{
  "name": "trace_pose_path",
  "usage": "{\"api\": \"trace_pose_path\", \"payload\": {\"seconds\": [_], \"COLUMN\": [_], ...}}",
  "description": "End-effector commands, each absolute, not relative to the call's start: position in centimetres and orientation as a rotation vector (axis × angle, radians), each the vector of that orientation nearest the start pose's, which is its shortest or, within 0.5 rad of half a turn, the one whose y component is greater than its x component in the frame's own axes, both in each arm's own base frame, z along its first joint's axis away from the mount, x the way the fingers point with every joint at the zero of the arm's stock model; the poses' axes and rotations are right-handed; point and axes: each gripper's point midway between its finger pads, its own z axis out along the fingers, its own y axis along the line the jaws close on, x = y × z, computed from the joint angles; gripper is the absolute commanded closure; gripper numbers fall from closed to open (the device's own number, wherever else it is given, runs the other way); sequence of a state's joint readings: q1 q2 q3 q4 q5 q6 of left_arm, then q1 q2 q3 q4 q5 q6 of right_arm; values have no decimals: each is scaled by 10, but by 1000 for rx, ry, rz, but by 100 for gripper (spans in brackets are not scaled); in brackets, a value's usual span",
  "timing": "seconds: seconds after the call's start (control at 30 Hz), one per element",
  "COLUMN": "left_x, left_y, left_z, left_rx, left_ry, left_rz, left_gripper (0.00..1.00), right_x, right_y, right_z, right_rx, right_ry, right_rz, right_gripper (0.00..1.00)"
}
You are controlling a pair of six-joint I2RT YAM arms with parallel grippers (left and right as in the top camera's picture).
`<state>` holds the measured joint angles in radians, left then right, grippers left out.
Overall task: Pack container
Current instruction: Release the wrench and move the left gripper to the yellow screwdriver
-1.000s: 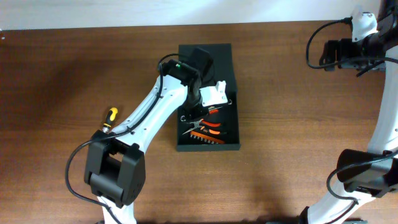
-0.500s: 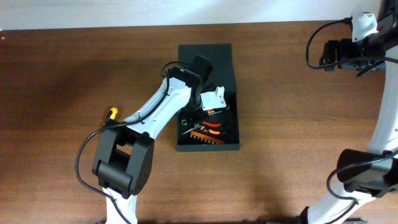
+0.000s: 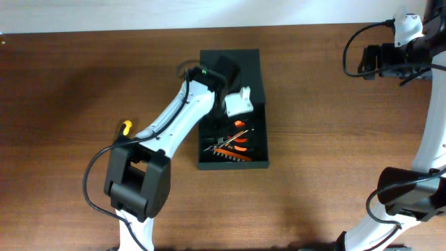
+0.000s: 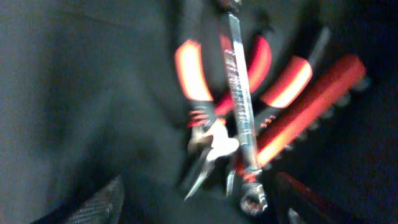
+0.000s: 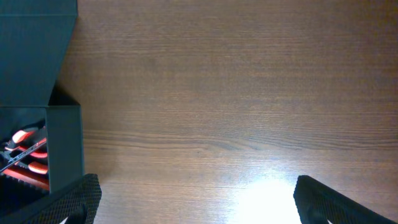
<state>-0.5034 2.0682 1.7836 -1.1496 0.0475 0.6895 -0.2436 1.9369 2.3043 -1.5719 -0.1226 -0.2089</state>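
The container [image 3: 259, 104] is a dark green box with its flap lid [image 3: 230, 57] lying open at the far side. Inside lie red-handled pliers [image 4: 198, 74], a silver wrench [image 4: 240, 106] across them and a red bit holder [image 4: 311, 106]. My left gripper [image 3: 238, 109] hovers over the box's middle, open, with nothing between its fingers [image 4: 93, 202]; the wrench rests loose just ahead of them. My right gripper [image 3: 369, 61] hangs at the far right, open over bare wood, with the box [image 5: 62, 146] at its left in the right wrist view.
A yellow-handled screwdriver [image 3: 124, 127] lies on the brown table [image 3: 83, 84] left of the box, partly under my left arm. The right arm's base stands at the front right corner [image 3: 404, 195].
My left gripper has opened and let go of the wrench, which now lies on the pliers in the box. The gripper has drawn slightly down and back. The right arm has not moved.
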Motion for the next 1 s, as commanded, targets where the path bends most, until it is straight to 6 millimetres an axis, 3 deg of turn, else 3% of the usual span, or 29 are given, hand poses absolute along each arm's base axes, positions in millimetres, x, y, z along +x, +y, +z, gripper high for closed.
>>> {"api": "trace_pose_path", "payload": {"seconds": [0.0,0.07,0.17,0.37,0.5,0.57,0.67,0.77,0.97], "left_x": [402,406,400,364,336,325,306,295,299], "left_y": [-196,-173,-132,-50,-5,9,33,52,80], "left_z": [176,208,237,272,301,306,299,274,184], "left_rx": [1414,1279,1020,717,539,471,375,321,328], "left_ry": [2442,2470,2561,2701,2674,2662,2657,2659,2708], "left_rz": [164,248,279,298,321,318,324,291,187], "left_gripper": [0,1,1,1,1,1,1,1,1], "right_x": [402,402,402,404,404,404,404,404,404], "right_y": [-76,-76,-76,-76,-76,-76,-76,-76,-76], "right_z": [274,274,274,275,275,275,275,275,275], "right_rx": [23,24,24,23,23,23,23,23,23], "right_ry": [2762,2762,2761,2754,2755,2755,2755,2755,2754], "right_rz": [73,73,73,70,70,70,70,70,70], "right_gripper": [1,1,1,1,1,1,1,1,1]}}
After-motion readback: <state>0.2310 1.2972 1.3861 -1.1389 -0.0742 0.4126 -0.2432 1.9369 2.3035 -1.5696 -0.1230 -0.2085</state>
